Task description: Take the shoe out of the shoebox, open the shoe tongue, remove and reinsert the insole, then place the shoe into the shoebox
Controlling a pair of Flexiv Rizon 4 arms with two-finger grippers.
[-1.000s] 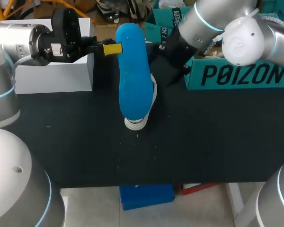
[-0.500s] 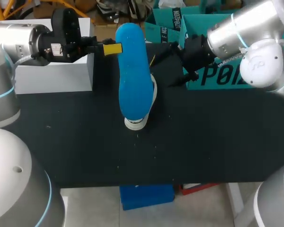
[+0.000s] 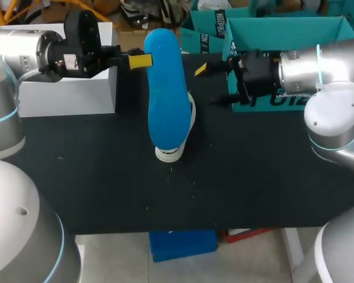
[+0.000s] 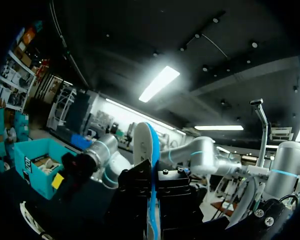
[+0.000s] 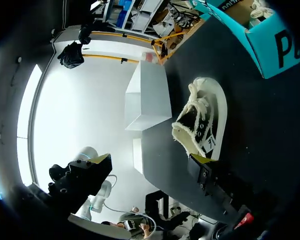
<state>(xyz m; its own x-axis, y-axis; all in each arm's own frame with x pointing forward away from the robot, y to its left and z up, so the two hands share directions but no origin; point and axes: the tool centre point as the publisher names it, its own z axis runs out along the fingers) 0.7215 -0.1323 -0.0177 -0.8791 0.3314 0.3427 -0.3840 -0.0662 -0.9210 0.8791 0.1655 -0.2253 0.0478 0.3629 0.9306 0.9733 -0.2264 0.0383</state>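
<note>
Insole (image 3: pixel 165 88), blue, hangs lengthwise over the middle of the worktop (image 3: pixel 253 177), pinched at its far left edge by the left tool (image 3: pixel 138 61). The left wrist view shows it edge-on, clamped between that tool's dark fingers. Neither the insole nor the left arm has shifted over the last second.

Directly beneath lies the shoe (image 3: pixel 169 154), pale, with only its near end and right flank showing past the insole. The right wrist view shows it resting on the worktop with its laces and dark opening in sight, nothing touching it.

The change is in the right arm. A second ago the right tool (image 3: pixel 209 85) was close in at the shoe's far right side. It has since drawn back to the right and now stands apart from the shoe, in front of the teal shoebox (image 3: pixel 283 29). Its fingers are spread wide and hold nothing. A white box (image 3: pixel 65 88) sits at the far left, behind the left tool.

As I judge it, removal is done and reinsertion comes next. With the right tool withdrawn the shoe lies unsteadied, so it may slide or tip when the insole is pushed into the opening. The insole also hides the opening from above.
</note>
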